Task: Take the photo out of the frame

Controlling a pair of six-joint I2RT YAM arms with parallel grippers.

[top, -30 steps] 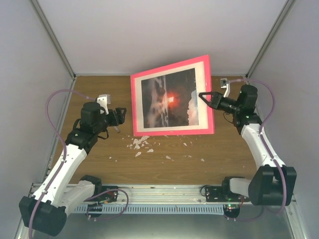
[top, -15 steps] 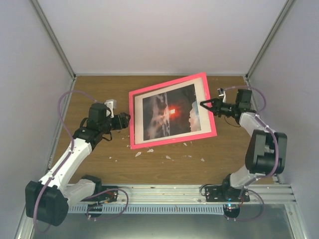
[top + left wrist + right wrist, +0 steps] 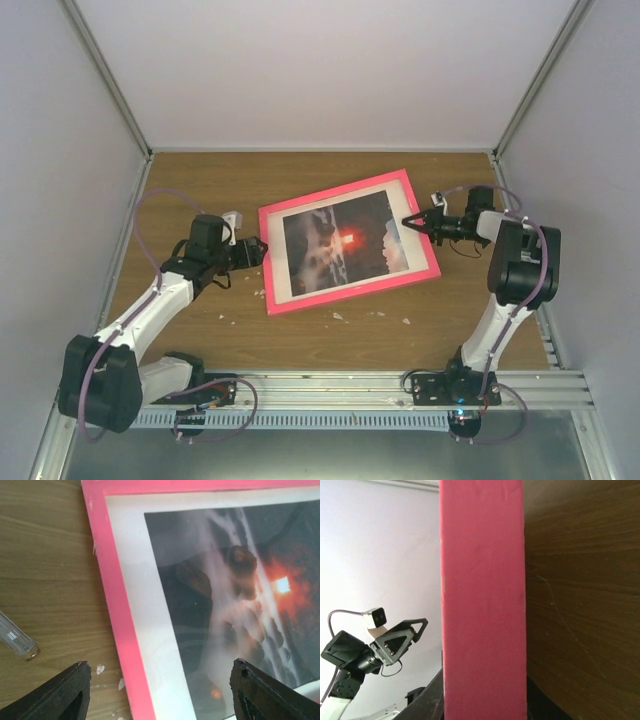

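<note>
White flakes lay nearest, scattered on the table in front of the frame. The frame sat face up and skewed, about mid-table, low. Its right side was off the wood. The photo was inside it behind the white mat, not out yet. The left gripper hovered at the frame's left rail, jaws wide, holding nothing. Farther back, the right gripper was pinched narrow on the frame's right rail.

Risks, judged:
- The pinch was on a thin rail only, so a tug or twist could let it slip and the frame would drop or skid.
- The flakes suggested brittle material, so more squeezing, or scraping by the open left fingers, could chip more off.
- Glare on the print hinted at a glazing sheet, so prying from the front could scratch or crack it.
- The backing was underneath, unreachable as the frame lay.

Views:
- Top showed both arms and the whole layout.
- Left wrist showed the mat, nicks on the pink edge and a clear stub on the wood.
- Right wrist showed only the pink rail filling the gap between its jaws, with the left gripper across against the wall. No photo there.
</note>
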